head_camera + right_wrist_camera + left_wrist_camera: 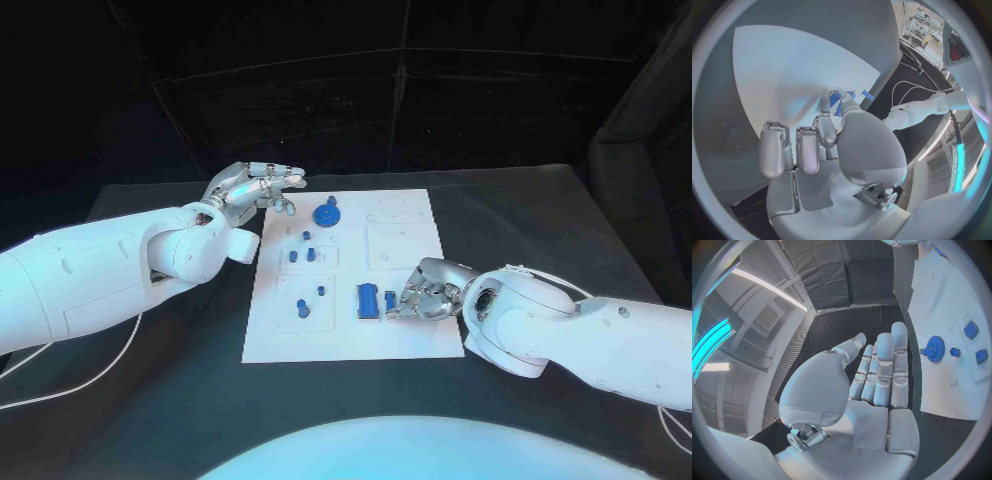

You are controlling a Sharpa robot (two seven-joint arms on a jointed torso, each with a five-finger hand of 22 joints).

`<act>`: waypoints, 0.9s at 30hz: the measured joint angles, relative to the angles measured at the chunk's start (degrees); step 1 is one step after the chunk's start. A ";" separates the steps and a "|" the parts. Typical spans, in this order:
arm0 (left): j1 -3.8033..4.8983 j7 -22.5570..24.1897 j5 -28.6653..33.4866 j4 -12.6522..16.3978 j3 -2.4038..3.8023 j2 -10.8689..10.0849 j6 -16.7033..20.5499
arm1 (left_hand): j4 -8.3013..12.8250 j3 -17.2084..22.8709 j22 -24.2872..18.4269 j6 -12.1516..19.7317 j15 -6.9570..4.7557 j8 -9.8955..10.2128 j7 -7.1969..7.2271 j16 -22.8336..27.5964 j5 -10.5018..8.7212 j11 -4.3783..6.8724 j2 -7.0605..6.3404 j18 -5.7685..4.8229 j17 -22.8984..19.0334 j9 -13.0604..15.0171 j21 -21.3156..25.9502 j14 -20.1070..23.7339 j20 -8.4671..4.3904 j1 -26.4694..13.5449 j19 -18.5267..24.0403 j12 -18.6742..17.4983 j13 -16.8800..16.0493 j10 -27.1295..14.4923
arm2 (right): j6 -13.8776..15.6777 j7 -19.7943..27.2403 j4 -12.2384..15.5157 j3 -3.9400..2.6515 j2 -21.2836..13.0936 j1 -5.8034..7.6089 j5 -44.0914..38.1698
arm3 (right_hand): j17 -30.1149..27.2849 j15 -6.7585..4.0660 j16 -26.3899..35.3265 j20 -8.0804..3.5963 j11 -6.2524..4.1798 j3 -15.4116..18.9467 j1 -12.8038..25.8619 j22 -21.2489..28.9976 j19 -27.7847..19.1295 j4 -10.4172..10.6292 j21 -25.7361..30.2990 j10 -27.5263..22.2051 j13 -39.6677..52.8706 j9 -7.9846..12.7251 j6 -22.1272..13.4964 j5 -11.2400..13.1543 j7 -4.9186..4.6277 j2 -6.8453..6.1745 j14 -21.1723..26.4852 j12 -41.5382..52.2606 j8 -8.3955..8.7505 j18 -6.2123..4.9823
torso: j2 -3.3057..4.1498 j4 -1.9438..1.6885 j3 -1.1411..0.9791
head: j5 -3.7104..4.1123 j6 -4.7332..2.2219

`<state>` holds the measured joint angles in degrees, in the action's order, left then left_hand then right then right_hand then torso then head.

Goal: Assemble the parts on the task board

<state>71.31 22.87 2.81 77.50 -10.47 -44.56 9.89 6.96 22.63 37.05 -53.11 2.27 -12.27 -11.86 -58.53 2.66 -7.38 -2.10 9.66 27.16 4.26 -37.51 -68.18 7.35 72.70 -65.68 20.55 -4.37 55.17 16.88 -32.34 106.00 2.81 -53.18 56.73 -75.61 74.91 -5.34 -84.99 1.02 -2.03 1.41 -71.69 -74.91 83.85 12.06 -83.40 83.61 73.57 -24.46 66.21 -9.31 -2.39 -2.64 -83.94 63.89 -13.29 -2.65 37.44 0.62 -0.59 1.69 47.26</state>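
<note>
My left hand [257, 187] hovers at the upper left corner of the task board [411, 340], upper left of centre in the head view, with its fingers stretched out side by side and nothing in them; from my left wrist I see the flat palm [873, 390] with the board's white edge beside it. Just to the right of that hand in the head view a blue gear [329, 214] stands on the board, and my left wrist view shows it too [935, 348], close to my fingertips but apart from them. Below the gear in the head view several small blue pegs [303, 237] sit down the board's left half. My right hand [427, 291] hovers over the board's lower right part, right of centre in the frame, fingers curled down against a small blue part [391, 300] that shows just beside a longer blue block [368, 301]. From my right wrist, my thumb and a finger [824, 122] meet at a blue piece [839, 96], which they seem to pinch.
</note>
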 measured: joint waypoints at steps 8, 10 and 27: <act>0.00 -0.03 0.00 -0.01 0.00 -0.02 -0.02 | 0.00 0.00 0.00 0.00 0.00 0.00 0.00 0.00 0.00 0.00 0.00 0.00 0.00 0.00 0.00 0.00 0.00 0.00 0.00 0.00 0.00 0.00 | -0.68 -0.37 -0.92 -0.06 0.57 0.03 -0.02 | 0.00 0.00 0.00 0.00 0.00 0.18 -1.04 0.00 0.00 -0.43 0.00 0.00 0.02 -0.14 0.00 -0.33 0.00 0.55 0.00 0.00 0.21 0.00 | 0.03 -0.01 0.03 | -0.16 0.14; 0.00 -0.04 0.00 -0.02 0.00 -0.01 -0.03 | 0.00 0.00 0.00 0.00 0.00 0.00 0.00 0.00 0.00 0.00 0.00 0.00 0.00 0.00 0.00 0.00 0.00 0.00 0.00 0.00 0.00 0.00 | -0.74 -0.61 -1.49 -0.02 0.85 0.02 -0.04 | 0.00 0.01 -0.01 0.00 0.11 0.13 -1.15 0.00 0.00 -0.47 0.00 -0.11 0.23 -0.18 0.00 -0.65 0.00 1.36 -0.01 0.00 0.21 0.00 | 0.03 -0.01 0.03 | -0.16 0.14; 0.00 -0.06 0.00 0.04 -0.01 0.01 -0.05 | 0.00 0.00 0.01 0.00 0.00 0.00 0.00 0.00 0.00 0.00 0.00 0.00 0.01 0.00 0.00 0.00 0.00 0.00 0.00 0.00 0.00 0.00 | -1.40 -0.18 -2.04 -0.02 0.88 0.03 0.27 | -0.01 0.01 0.34 0.00 0.09 6.48 1.73 0.00 0.00 0.97 0.48 -0.09 0.11 -0.44 -0.20 3.31 -0.21 -1.59 0.00 -0.46 0.72 0.00 | 0.00 0.03 0.02 | -0.17 0.08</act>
<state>71.30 22.81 2.81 77.54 -10.48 -44.55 9.84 6.96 22.63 37.05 -53.12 2.27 -12.27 -11.86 -58.53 2.66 -7.38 -2.10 9.66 27.17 4.26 -37.51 -68.18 7.35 72.70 -65.68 20.55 -4.37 55.18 15.49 -32.52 103.96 2.79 -52.30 56.76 -75.34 74.91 -5.33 -84.65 1.02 -1.94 7.88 -69.96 -74.91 83.85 13.03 -82.92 83.52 73.68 -24.89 66.01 -5.99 -2.59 -4.22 -83.94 63.43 -12.57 -2.65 37.44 0.64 -0.57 1.52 47.35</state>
